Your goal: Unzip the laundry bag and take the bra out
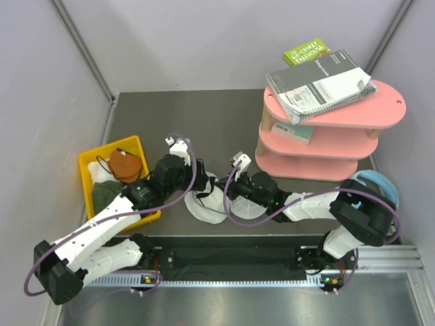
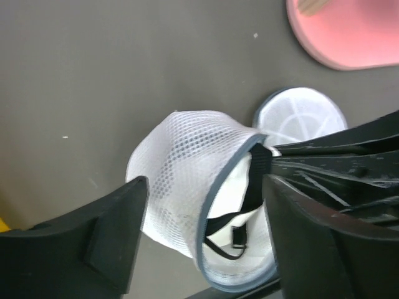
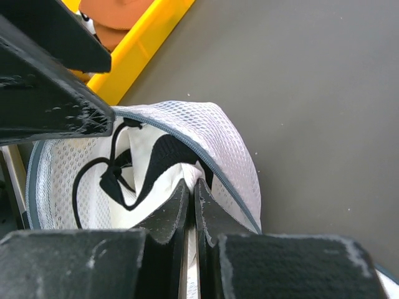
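The laundry bag (image 3: 230, 143) lies unzipped on the tabletop (image 3: 312, 93), its mouth toward the frame's lower left. The right claw (image 3: 193, 190), clenched, pinches the bra (image 3: 146, 180) just inside the rim. The left claw (image 2: 206, 199) straddles the bag, released.

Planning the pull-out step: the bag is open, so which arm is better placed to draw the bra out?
Right. The right gripper is shut inside the mouth of the open laundry bag, apparently pinching white fabric of the bra. The left gripper is open, straddling the bag and holding nothing.
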`<state>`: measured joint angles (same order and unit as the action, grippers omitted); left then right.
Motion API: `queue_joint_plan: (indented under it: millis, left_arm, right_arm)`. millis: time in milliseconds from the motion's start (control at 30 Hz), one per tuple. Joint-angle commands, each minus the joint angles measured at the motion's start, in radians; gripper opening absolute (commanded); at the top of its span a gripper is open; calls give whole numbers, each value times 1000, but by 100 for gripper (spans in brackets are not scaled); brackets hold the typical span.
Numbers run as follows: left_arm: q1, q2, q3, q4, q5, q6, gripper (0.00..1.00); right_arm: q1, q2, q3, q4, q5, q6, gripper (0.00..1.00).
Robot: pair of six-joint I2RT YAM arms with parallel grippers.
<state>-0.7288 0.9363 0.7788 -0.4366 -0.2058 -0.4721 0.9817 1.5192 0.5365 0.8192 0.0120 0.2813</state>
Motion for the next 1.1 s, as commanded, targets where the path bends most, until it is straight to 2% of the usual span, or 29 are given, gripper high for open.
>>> queue_joint_plan:
  millis: [0, 200, 400, 500, 533, 600, 833, 1067]
  left_arm:
    - [2, 33, 5, -22, -59, 1, 72]
    - [2, 52, -24, -1, -47, -8, 55]
    - [2, 56, -35, 6, -41, -8, 46]
    - [2, 64, -42, 10, -33, -7, 25]
    - [3, 70, -44, 18, -33, -10, 13]
    - [3, 78, -44, 21, -41, -17, 0]
    - [58, 110, -16, 48, -40, -51, 0]
    - [209, 124, -68, 107, 83, -85, 0]
  right_arm:
    - [14, -39, 6, 40, 5, 12, 0]
    - [14, -54, 5, 29, 5, 10, 0]
    - [14, -63, 6, 18, 8, 12, 0]
    - [14, -73, 5, 15, -1, 12, 0]
    - [14, -74, 5, 15, -7, 12, 0]
    - [14, -88, 5, 9, -35, 10, 0]
    - [28, -106, 29, -66, -179, -19, 0]
    - [57, -175, 16, -115, -146, -21, 0]
